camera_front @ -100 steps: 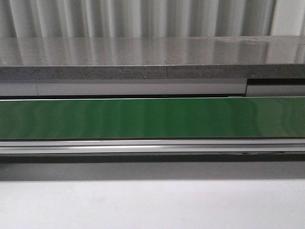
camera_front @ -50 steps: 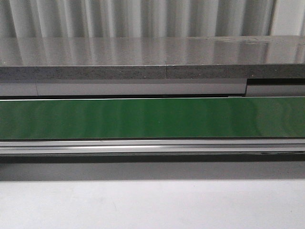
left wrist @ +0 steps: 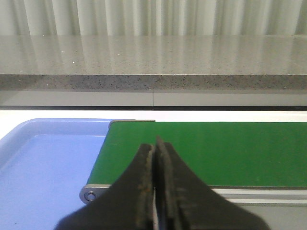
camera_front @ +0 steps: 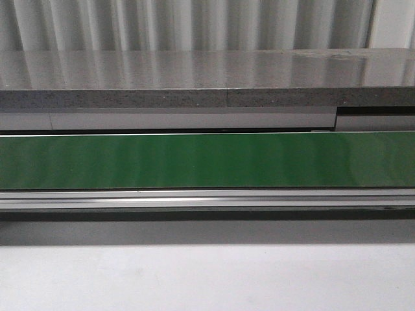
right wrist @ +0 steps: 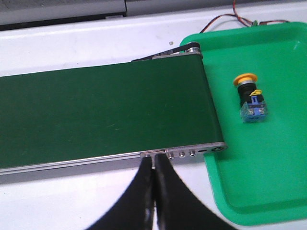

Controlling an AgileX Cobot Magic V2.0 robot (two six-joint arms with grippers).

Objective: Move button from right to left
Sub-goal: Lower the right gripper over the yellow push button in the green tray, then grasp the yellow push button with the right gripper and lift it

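The button point(right wrist: 251, 98) lies on its side in the green tray point(right wrist: 268, 182), and both grippers are clenched on nothing.

The yellow-orange cap of the button points away from the blue block, and the whole part rests near the tray edge that is just beside the end of the green conveyor belt point(right wrist: 105, 112). The right gripper point(right wrist: 153, 191) hangs over the white desk point(right wrist: 72, 43) close to the belt frame, with its dark fingers pressed together. The left gripper point(left wrist: 156, 191) is also pressed shut, above the other end of the belt, where a light blue tray point(left wrist: 43, 177) sits beside the roller. In the front view the belt and a grey stone ledge point(camera_front: 207, 81) behind it are visible.
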